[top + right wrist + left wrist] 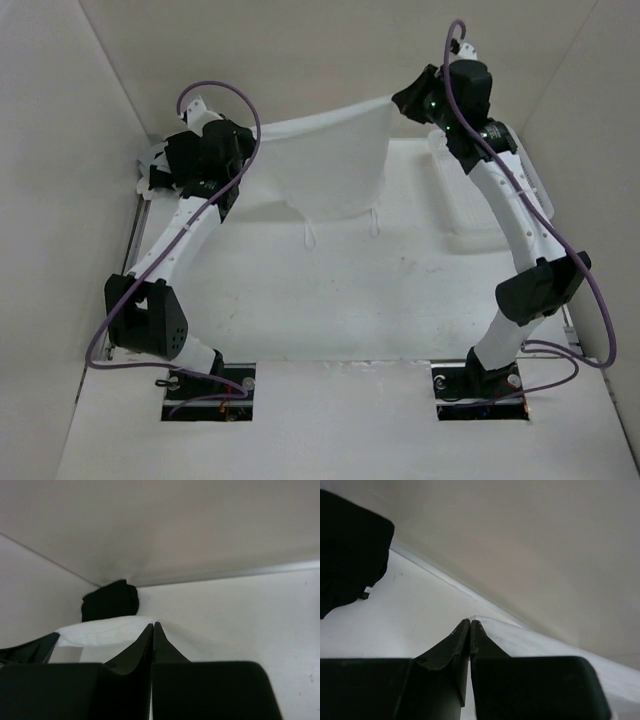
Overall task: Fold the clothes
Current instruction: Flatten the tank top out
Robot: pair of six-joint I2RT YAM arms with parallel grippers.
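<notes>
The clothes (330,160), a thin white camisole, hang stretched in the air between my two grippers over the far side of the table. Two narrow straps (310,235) dangle from the lower edge. My left gripper (247,135) is shut on the left top corner. In the left wrist view, the gripper (470,622) has its jaws pressed together and the white fabric (535,642) runs off to the right. My right gripper (400,100) is shut on the right top corner. The right wrist view shows this gripper (153,625) with the cloth (100,630) spreading left.
A black folded bundle (110,600) lies by the far left corner, also seen as the bundle (350,550) in the left wrist view. A white mesh basket (470,205) sits at the back right, under the right arm. Pale walls enclose the table on three sides.
</notes>
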